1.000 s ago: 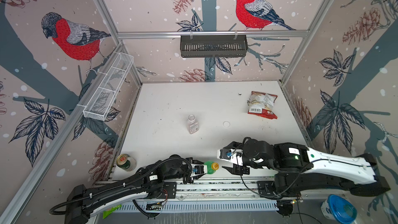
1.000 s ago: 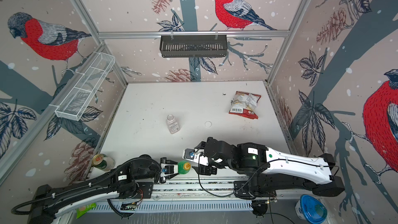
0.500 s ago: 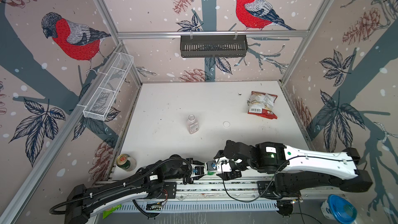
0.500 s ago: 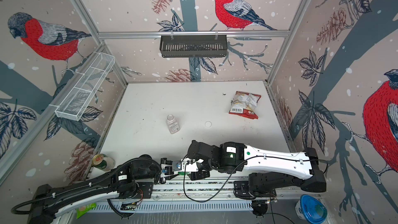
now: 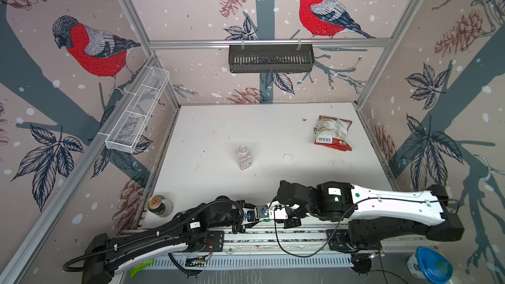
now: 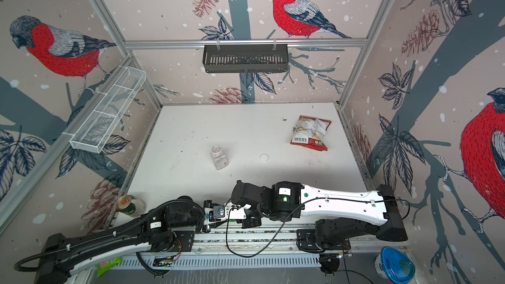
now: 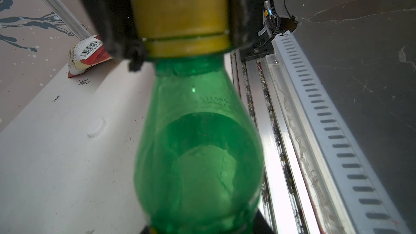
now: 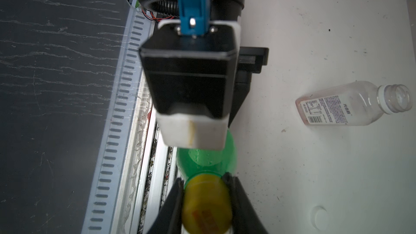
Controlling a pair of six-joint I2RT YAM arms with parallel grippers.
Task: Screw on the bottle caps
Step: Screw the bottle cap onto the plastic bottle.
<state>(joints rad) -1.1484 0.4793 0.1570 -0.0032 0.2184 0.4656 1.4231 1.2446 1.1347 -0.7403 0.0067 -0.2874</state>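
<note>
The white table (image 5: 218, 132) stands inside bird-patterned walls, with a wire basket (image 5: 136, 113) on the left wall and a dark rack (image 5: 270, 58) on the back wall. A drink can (image 5: 159, 206) stands in the front-left corner. The uncapped clear bottle (image 5: 244, 158) stands mid-table with the white cap (image 5: 287, 157) near it, and a snack packet (image 5: 333, 133) lies toward the right wall. The 2 arms stretch low along the front edge, wrists meeting. The left fingers (image 5: 247, 218) are clenched on the green bottle (image 7: 198, 142). The right fingers (image 8: 173, 199) grasp its yellow cap (image 8: 206, 208), which sits on the neck. The green bottle lies over the table's front edge, beside the rail (image 7: 281, 131). Bare table separates the arms from the clear bottle.
</note>
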